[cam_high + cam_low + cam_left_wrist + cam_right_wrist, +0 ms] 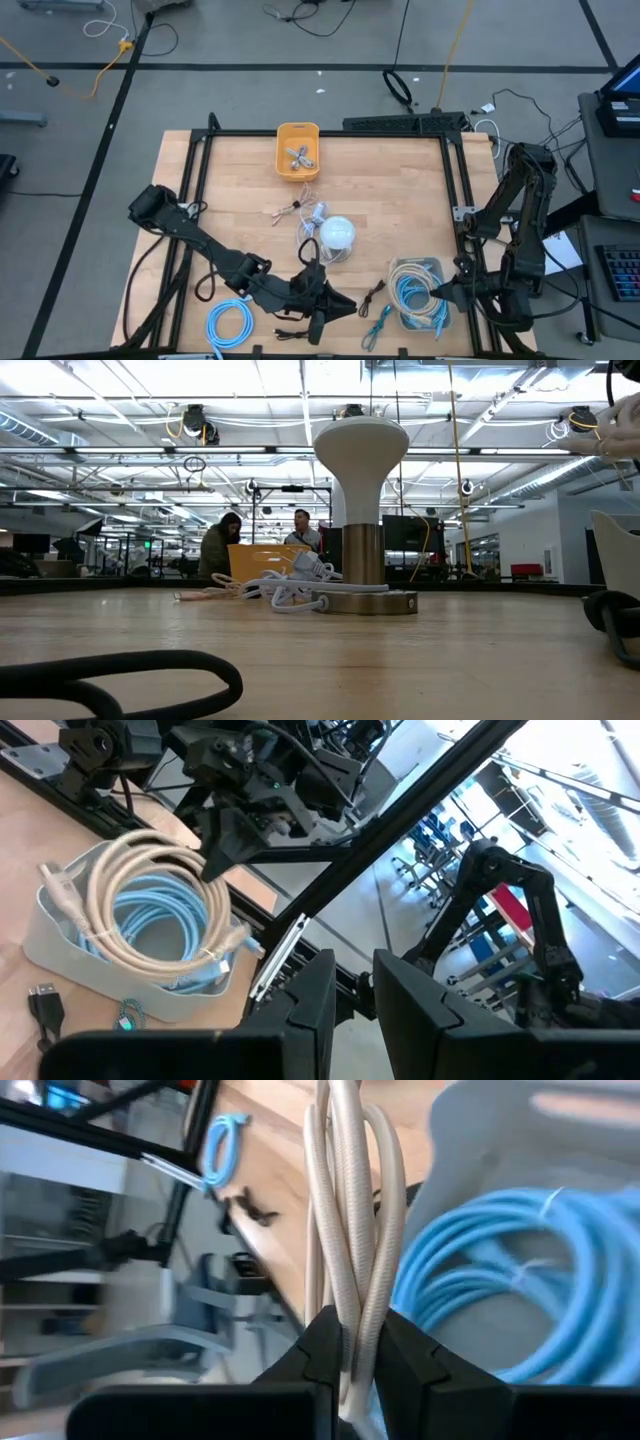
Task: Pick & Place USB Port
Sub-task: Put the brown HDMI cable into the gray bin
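With the right gripper (357,1348) pinched on the beige cable coil (350,1200) above the grey tray (392,300) at lower right, it should lower slowly so the loops settle inside, while the left gripper (340,304), fingers narrowly parted and empty, waits at bottom centre.

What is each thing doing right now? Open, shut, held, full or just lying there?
right gripper: shut on the beige cable.
beige cable: coiled, held over the grey tray.
grey tray: holds a coiled blue cable.
left gripper: slightly open, holding nothing.
yellow bin: holds small metal parts.
lamp: upright, unlit.
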Action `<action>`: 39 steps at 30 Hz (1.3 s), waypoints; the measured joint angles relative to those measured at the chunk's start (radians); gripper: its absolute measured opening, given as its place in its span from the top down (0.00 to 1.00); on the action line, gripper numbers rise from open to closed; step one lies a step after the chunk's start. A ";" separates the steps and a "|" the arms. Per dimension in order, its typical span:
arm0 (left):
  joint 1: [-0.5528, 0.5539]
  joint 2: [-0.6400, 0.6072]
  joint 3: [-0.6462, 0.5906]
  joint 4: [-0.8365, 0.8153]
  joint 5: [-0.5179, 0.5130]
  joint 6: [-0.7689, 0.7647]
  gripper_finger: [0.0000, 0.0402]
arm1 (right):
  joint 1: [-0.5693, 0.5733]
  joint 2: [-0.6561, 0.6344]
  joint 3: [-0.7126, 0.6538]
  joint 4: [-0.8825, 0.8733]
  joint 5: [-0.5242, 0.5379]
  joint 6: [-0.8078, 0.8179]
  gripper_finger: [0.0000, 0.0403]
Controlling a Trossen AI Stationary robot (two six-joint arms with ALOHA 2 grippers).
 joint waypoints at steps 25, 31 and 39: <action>0.009 0.000 0.000 -0.036 0.000 -0.015 0.82 | 0.035 -0.029 0.000 -0.044 -0.114 -0.003 0.93; 0.012 0.000 0.000 -0.039 0.000 -0.019 0.82 | 0.020 -0.029 0.000 -0.071 -0.177 -0.007 0.92; 0.014 0.000 0.000 -0.038 0.000 -0.022 0.82 | -0.007 -0.029 0.001 -0.118 -0.253 -0.019 0.80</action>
